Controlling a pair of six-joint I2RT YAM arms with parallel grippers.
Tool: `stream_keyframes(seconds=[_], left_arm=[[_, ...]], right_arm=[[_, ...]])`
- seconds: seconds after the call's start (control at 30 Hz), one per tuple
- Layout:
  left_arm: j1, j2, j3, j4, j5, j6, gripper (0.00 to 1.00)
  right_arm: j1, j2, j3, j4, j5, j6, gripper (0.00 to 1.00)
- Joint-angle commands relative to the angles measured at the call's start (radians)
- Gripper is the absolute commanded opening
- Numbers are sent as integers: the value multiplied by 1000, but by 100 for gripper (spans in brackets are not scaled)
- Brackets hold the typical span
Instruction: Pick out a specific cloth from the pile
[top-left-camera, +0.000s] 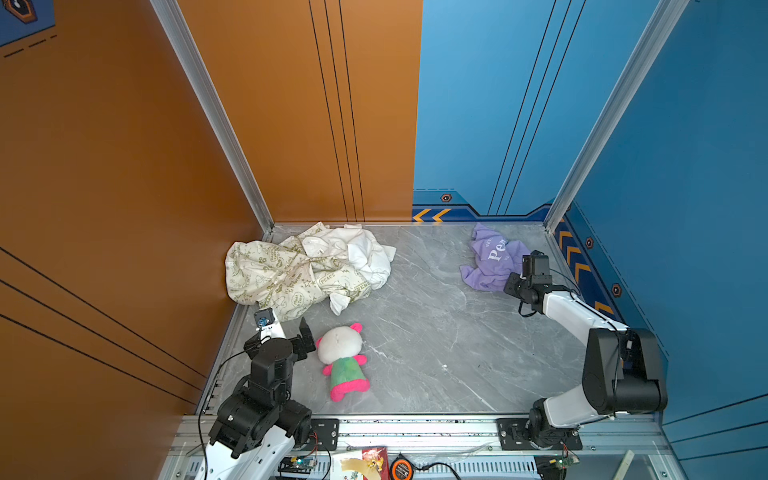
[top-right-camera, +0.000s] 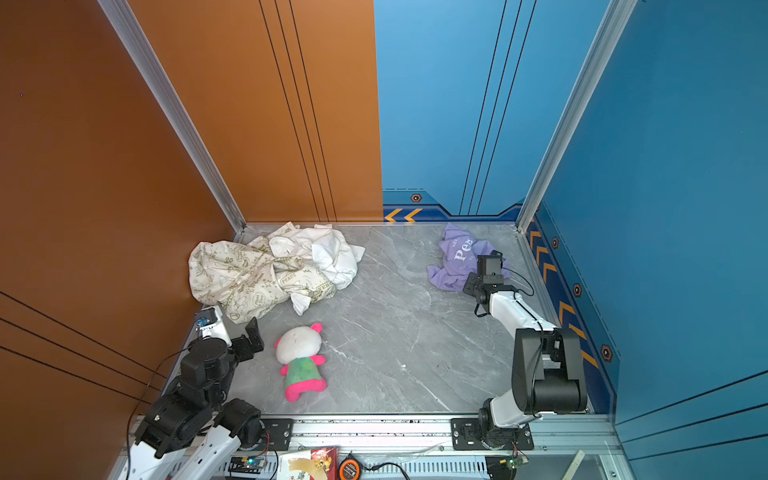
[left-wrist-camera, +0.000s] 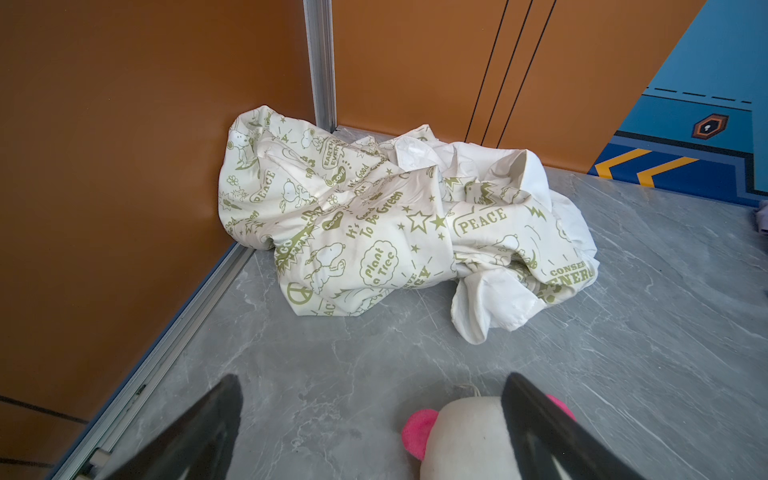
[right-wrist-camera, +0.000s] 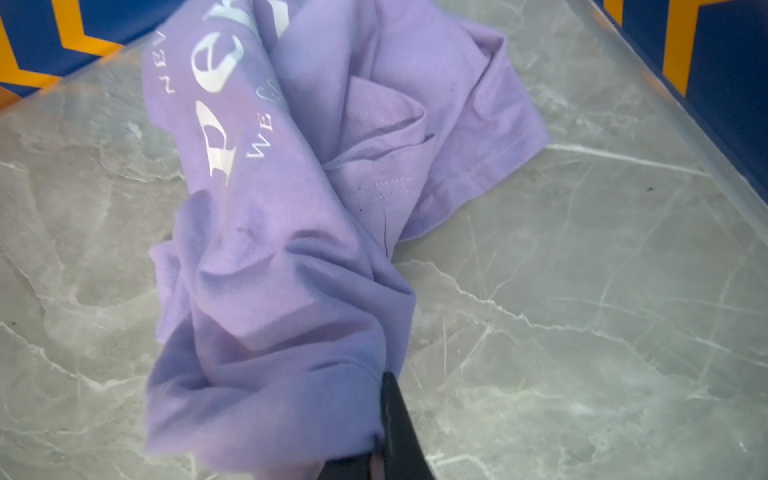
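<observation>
Purple cloth (right-wrist-camera: 266, 257) tight in right end effector (top-left-camera: 510, 286)

In the right wrist view the purple cloth (right-wrist-camera: 270, 257) is pinched in the right gripper (right-wrist-camera: 386, 436), so its hold can be seen. The plush toy (left-wrist-camera: 465, 440) is cut off by the left wrist view's edge.

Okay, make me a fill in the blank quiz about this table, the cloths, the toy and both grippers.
The pile lies against a wall coloured ____.
The plush toy has pink ears and a ____ body.
The left gripper has jaws standing ____, holding nothing.
The right gripper meets a cloth coloured ____.
Missing words: orange, green, open, purple.
</observation>
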Motion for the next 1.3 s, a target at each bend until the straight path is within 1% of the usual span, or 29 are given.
stream_keyframes(seconds=[0.0, 0.03, 0.1, 0.17, 0.2, 0.27, 0.33, 0.4, 0.5, 0.63, 0.7, 0.77, 0.87, 1.0, 1.1, 1.27], left_arm=[[-10, -12, -11, -10, -29, -4, 98], [-10, -13, -11, -8, -31, -4, 98], [-10, -15, -11, -10, -32, -4, 98], [-10, -21, -11, -10, -34, -5, 98], [-10, -23, -12, -10, -36, -5, 98], [-10, -24, -12, -10, -36, -5, 98], [-12, -27, -13, -9, -36, -5, 98], [-12, -26, -13, -10, -37, -5, 98], [-11, -28, -12, -11, -37, -5, 98], [-12, -31, -14, -10, -39, -5, 98], [-12, -33, -14, -11, -40, -5, 98], [-13, -33, -15, -10, -39, -5, 98], [-13, -33, -15, -10, -39, -5, 98], [-15, -36, -14, -10, -42, -5, 98], [-16, -39, -15, -10, -43, -5, 98], [-17, -39, -16, -10, -44, -4, 98]], right_arm=[[-32, -17, -40, -18, -59, 71, 18], [-45, -15, -46, -18, -80, 86, 22], [-82, -10, -53, -21, -141, 116, 35], [-107, -11, -55, -31, -184, 148, 45], [-116, -18, -55, -38, -201, 165, 49], [-125, -45, -52, -59, -207, 185, 53], [-124, -93, -58, -66, -176, 205, 58], [-125, -162, -70, -62, -120, 246, 63], [-115, -264, -81, -24, -51, 293, 72], [-74, -337, -39, 19, -12, 293, 81], [-34, -330, 12, 34, -8, 259, 93], [7, -287, 83, 9, -19, 208, 96], [61, -182, 200, -60, -50, 131, 98], [86, -20, 298, -142, -139, 112, 100], [89, 78, 318, -166, -171, 110, 100], [80, 183, 287, -175, -170, 102, 100]])
